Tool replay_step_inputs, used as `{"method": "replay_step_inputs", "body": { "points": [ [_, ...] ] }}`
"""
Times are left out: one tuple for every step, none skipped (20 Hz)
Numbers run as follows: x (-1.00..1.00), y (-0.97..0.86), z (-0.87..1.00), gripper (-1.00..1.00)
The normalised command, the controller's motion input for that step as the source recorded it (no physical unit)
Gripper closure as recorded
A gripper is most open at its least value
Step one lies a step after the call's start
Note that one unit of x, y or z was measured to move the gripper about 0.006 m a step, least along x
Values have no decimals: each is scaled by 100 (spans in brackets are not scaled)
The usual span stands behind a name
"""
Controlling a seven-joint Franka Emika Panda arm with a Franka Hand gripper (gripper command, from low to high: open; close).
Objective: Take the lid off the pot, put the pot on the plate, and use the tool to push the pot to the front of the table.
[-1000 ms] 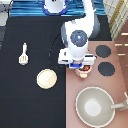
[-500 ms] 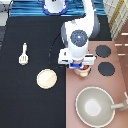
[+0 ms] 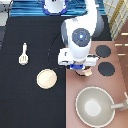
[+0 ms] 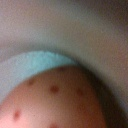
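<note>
you have the table [image 3: 20,90], black, filling the exterior view's left and middle, with the stove [image 3: 117,85] along its right side. your arm [image 3: 82,30] reaches down from the top edge and covers the stove's left border. the pan [image 3: 94,106] sits at the stove's bottom end, its handle pointing to the right edge. two burners [image 3: 106,68] lie near the stove's top, right of the arm. the plate [image 3: 47,78] rests on the table just left of the stove edge, below the arm, with nothing on it. the tool [image 3: 23,54] lies well apart, near the table's left edge, head toward the bottom. your gripper [image 3: 83,69] is low over the pot [image 3: 87,72], of which only a pinkish sliver shows at the stove's left border; whether it grips anything, you cannot tell. the wrist view's lower part is filled by a pink spotted surface [image 4: 55,105], very close.
</note>
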Motion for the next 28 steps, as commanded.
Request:
{"method": "replay_step_inputs", "body": {
  "points": [
    [-49, -51, 61, 100],
    [-48, -52, 59, 100],
    [-44, -55, 56, 100],
    [-39, -58, 53, 100],
    [-39, -58, 52, 100],
    [-35, -62, 51, 100],
    [-35, -62, 51, 100],
    [-32, -63, 49, 100],
    [-29, -65, 47, 100],
    [-29, -65, 46, 100],
    [-24, -67, 43, 100],
    [-21, -70, 40, 100],
    [-20, -70, 39, 100],
    [-16, -74, 36, 100],
    [-16, -74, 36, 100],
    [-11, -78, 34, 100],
    [-10, -79, 35, 100],
    [-7, -81, 34, 100],
    [-3, -82, 31, 100],
    [-3, -83, 28, 100],
    [-2, -84, 27, 100],
    [-2, -85, 27, 100],
    [-2, -86, 26, 100],
    [-1, -86, 25, 100],
    [0, -87, 22, 100],
    [0, -88, 21, 100],
    [0, -87, 16, 100],
    [0, -88, 10, 100]
  ]
}}
